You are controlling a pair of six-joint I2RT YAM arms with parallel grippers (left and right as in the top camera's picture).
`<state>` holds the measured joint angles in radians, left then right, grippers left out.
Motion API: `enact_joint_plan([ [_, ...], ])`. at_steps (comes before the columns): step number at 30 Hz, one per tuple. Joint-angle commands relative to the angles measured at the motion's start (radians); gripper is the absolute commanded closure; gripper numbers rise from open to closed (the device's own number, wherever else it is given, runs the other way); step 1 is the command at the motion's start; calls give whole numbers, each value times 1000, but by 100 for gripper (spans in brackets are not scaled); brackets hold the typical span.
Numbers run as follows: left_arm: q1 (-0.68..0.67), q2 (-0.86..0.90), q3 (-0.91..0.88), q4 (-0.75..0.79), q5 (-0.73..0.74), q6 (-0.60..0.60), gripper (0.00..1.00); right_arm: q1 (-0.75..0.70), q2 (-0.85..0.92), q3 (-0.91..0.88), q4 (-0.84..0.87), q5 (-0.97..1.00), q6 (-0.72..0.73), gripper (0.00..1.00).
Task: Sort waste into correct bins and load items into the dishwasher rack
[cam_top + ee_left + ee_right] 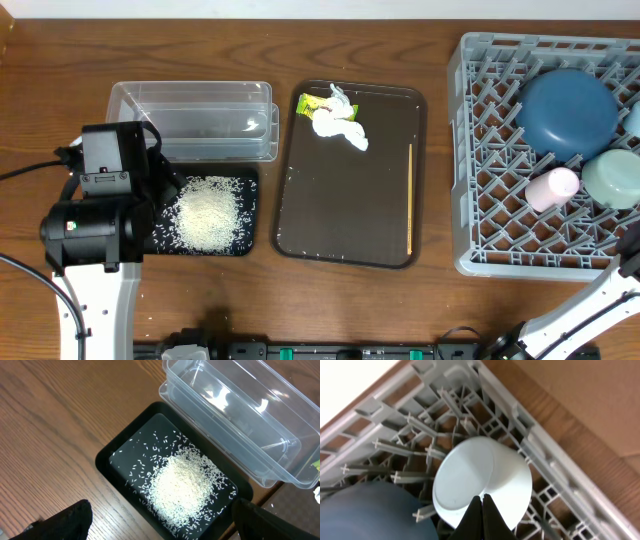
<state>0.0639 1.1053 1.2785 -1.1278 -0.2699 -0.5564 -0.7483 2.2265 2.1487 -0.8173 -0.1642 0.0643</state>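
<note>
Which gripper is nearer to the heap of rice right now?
Left. The left gripper hangs open right above the rice in the black tray; the right gripper, shut, is across the table over the pale blue bowl in the rack.

You see left gripper (161,505) with jaws spread wide, dark fingers (70,522) in bottom corners of view. Between them, black tray (106,457) lies on wooden tabletop (55,420). Rice heap (182,485) sits inside tray, nearer its lower-right end; loose grains scatter toward other corners and rim. Clear tub (235,435) runs along tray's upper-right edge, just beside it; contact unclear.
</note>
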Motion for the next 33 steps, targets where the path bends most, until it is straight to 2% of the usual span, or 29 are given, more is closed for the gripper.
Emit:
enact_joint_plan([
  [1, 5, 5, 12, -5, -23, 2, 9, 31, 13, -3, 22, -1, -37, 99],
  [7, 5, 5, 12, -5, -23, 2, 9, 36, 63, -3, 50, -52, -45, 99],
  [33, 5, 5, 12, -5, -23, 2, 9, 21, 116, -5, 8, -41, -140, 99],
])
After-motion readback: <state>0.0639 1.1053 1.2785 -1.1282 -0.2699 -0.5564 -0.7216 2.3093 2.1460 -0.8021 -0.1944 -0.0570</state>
